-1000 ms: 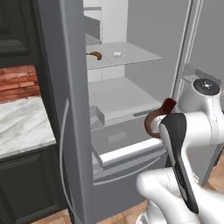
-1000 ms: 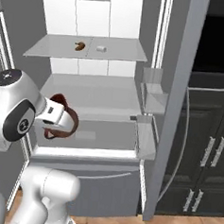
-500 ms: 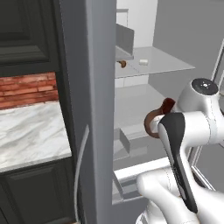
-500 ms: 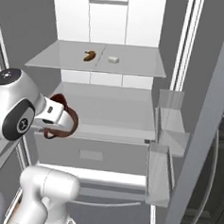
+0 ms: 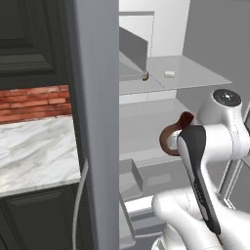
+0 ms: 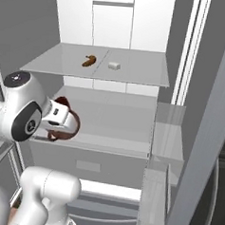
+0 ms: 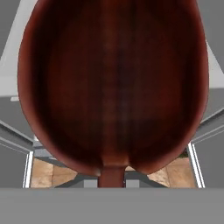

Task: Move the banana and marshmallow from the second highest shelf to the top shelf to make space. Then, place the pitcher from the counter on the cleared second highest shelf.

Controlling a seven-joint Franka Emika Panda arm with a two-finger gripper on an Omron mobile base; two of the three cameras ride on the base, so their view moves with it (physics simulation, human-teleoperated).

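Observation:
My gripper (image 6: pixel 60 123) is shut on the reddish-brown pitcher (image 6: pixel 70 126), held level with the second highest shelf (image 6: pixel 111 118), in front of its left part. In the left base view the pitcher's loop handle (image 5: pixel 163 140) sticks out beside my forearm. Seen from the hand, the fingertips show on either side of the pitcher's handle. The banana (image 6: pixel 89 60) and the white marshmallow (image 6: pixel 114 65) lie side by side on the top shelf (image 6: pixel 141 74). From the left, the banana (image 5: pixel 145 75) peeks past a door bin and the marshmallow (image 5: pixel 169 74) sits clear. The second highest shelf (image 5: pixel 144 124) is bare.
A wide grey door edge (image 5: pixel 95 122) stands close at the left, with the marble counter (image 5: pixel 34 146) and red brick (image 5: pixel 34 102) behind it. Clear door bins (image 6: pixel 167 137) hang at the right beside another grey door edge (image 6: pixel 210 135). A box-like bin (image 5: pixel 131 178) sits lower.
The whole picture has shifted: the base has moved, and the shelves now stand closer and more head-on. The pitcher stays in my shut gripper at the same height.

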